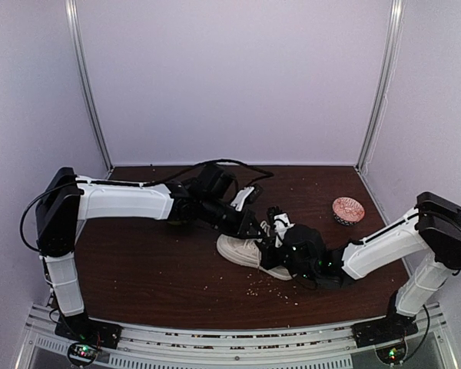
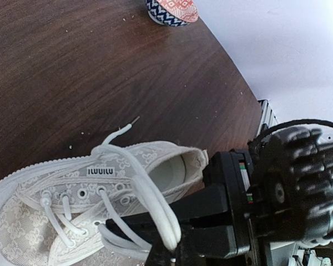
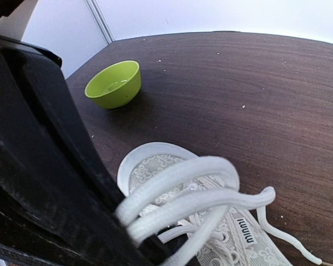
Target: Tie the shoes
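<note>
The off-white lace-pattern sneaker (image 1: 244, 250) lies on its sole in the middle of the dark wood table, toe to the left. It also shows in the left wrist view (image 2: 55, 188) and the right wrist view (image 3: 150, 166). My left gripper (image 1: 255, 227) is over the shoe's tongue; in its wrist view it (image 2: 175, 256) is shut on a doubled loop of white lace (image 2: 150, 191). My right gripper (image 1: 280, 231) is just right of it; in its wrist view it (image 3: 130, 233) is shut on a loop of white lace (image 3: 200, 172) held above the lacing. One loose lace end (image 2: 122, 130) lies on the table.
A red-and-white patterned bowl (image 1: 348, 210) with a blue outside (image 2: 172, 11) stands at the back right. A green bowl (image 3: 114, 83) stands beyond the shoe's toe, hidden under my left arm in the top view. Small crumbs (image 1: 253, 288) lie in front of the shoe.
</note>
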Controlling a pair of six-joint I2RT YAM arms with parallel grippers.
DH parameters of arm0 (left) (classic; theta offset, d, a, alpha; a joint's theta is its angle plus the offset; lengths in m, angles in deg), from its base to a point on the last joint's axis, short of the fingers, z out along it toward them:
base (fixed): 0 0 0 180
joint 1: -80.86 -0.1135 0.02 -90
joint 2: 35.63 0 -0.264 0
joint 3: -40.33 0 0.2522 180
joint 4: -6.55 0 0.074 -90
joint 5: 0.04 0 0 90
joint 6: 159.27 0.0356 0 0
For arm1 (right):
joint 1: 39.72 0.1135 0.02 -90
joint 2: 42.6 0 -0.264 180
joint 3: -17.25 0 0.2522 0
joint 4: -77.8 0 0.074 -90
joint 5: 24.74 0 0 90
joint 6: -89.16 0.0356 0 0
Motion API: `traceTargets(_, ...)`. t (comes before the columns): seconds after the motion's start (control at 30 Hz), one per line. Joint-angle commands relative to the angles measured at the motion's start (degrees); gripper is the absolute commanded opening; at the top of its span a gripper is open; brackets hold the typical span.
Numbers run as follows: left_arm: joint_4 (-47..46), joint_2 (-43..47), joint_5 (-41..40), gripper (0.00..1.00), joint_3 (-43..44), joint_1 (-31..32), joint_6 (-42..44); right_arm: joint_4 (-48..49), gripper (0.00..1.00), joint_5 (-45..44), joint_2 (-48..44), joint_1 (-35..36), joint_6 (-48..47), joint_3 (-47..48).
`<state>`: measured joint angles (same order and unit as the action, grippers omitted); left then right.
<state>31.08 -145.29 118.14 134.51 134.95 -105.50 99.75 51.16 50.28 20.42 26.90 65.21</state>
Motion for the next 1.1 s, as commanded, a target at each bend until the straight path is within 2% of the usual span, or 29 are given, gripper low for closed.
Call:
traceTargets(0.0, -0.66, -1.48, -0.26, 0.00, 2.43, 0.36, -0.34, 11.83, 0.00, 5.06, 2.91, -0.11, -1.04, 0.26)
traceTargets(0.13, -0.11, -1.65, -0.28, 0.01, 3.13, 0.07, -0.07, 14.28, 0.00, 7.43, 4.51, -0.43, -0.13, -0.15)
traceTargets(0.17, 0.48, -1.64, -0.38, 0.04, 3.38, -0.01, 0.41, 14.40, 0.00, 7.85, 4.70, -0.61, 0.04, -0.24)
traceTargets(0.4, 4.67, -0.36, -2.31, 0.42, 2.64, -1.55, 4.35, 14.23, 0.00, 8.46, 4.35, -1.62, 0.42, -1.17)
traceTargets(0.5, 4.88, 2.00, -3.06, 0.55, 0.88, -1.95, 6.34, 14.16, 0.00, 8.70, 4.30, -2.03, 0.59, -1.49)
traceTargets(0.6, 5.50, 4.25, -4.32, 0.62, -0.40, -2.43, 7.92, 14.27, 0.00, 8.75, 4.35, -2.43, 0.82, -1.83)
traceTargets(0.9, 5.28, 5.66, -6.34, 0.67, -3.57, -3.81, 7.20, 11.06, 0.00, 7.97, 4.02, -3.64, 2.19, -1.54)
traceTargets(0.97, 4.14, 5.69, -7.21, 0.64, -4.53, -3.81, 5.97, 10.85, 0.00, 8.13, 3.95, -3.90, 2.58, -1.79)
traceTargets(1.07, 2.46, 5.00, -8.29, 0.52, -5.66, -4.21, 2.84, 10.55, 0.00, 8.55, 3.86, -4.59, 3.35, -2.07)
